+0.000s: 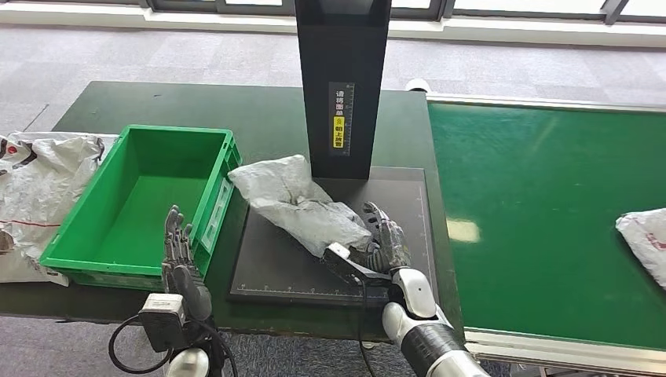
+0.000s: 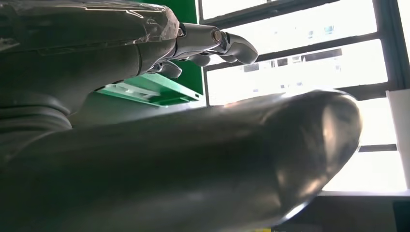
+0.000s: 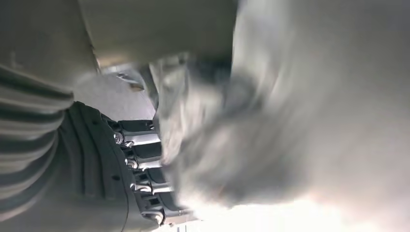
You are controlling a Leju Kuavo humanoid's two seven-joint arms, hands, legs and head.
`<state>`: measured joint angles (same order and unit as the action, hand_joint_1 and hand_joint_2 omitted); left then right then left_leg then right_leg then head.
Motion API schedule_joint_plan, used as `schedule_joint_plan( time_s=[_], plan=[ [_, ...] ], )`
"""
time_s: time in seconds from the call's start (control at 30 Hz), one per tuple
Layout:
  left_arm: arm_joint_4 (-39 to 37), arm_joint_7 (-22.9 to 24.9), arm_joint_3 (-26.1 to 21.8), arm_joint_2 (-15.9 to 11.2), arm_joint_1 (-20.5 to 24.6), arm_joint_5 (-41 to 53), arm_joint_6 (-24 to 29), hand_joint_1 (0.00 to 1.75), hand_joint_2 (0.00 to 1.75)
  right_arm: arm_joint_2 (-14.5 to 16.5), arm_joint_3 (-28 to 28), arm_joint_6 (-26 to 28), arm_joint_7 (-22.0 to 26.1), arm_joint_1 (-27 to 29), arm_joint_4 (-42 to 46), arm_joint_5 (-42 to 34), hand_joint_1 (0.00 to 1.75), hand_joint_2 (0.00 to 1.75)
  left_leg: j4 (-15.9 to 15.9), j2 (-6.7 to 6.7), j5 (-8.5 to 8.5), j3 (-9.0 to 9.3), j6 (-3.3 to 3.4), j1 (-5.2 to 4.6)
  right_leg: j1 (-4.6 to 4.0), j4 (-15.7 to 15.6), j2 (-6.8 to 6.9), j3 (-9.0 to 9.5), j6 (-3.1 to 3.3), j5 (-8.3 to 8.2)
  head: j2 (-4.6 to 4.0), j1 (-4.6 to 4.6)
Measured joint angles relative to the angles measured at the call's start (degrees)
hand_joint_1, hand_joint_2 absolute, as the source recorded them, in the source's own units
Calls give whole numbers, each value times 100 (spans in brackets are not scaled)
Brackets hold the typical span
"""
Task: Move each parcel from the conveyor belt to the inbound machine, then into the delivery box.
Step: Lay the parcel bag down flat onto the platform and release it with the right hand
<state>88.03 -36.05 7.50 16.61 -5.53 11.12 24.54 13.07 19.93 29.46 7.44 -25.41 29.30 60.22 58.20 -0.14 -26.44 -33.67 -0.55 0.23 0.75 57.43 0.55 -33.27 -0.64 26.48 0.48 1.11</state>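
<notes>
Grey parcel (image 1: pixel 297 203) lies crumpled across the inbound machine's black plate (image 1: pixel 275 271), its far end reaching the green delivery box (image 1: pixel 133 206). Right hand (image 1: pixel 375 245) is at the parcel's near end, fingers open against the plastic. Left hand (image 1: pixel 179 250) hovers by the box's near wall, fingers spread, holding nothing. Second parcel (image 1: pixel 645 239) sits on the conveyor belt (image 1: pixel 542 204), well apart.
</notes>
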Motion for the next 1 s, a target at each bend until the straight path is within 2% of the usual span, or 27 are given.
schedule_joint_plan(
  time_s=[0.77, 1.0],
  plan=[
    [73, 22, 0, 7, -69, 35, 68, 0, 0, 0, -158, -53, 14, -20, -13, 58, 0, 175, 0, -1, 0, -1, 0, 0, 0, 0, 1, -1, 0, 1, 0, 0],
    [45, 209, 0, 9, -21, -52, 1, 0, 0, -19, -331, -413, 499, 95, 210, -181, 0, 175, 1, -1, 0, 0, 0, 0, 0, -1, 0, -4, 0, 0, 0, 0]
  ],
)
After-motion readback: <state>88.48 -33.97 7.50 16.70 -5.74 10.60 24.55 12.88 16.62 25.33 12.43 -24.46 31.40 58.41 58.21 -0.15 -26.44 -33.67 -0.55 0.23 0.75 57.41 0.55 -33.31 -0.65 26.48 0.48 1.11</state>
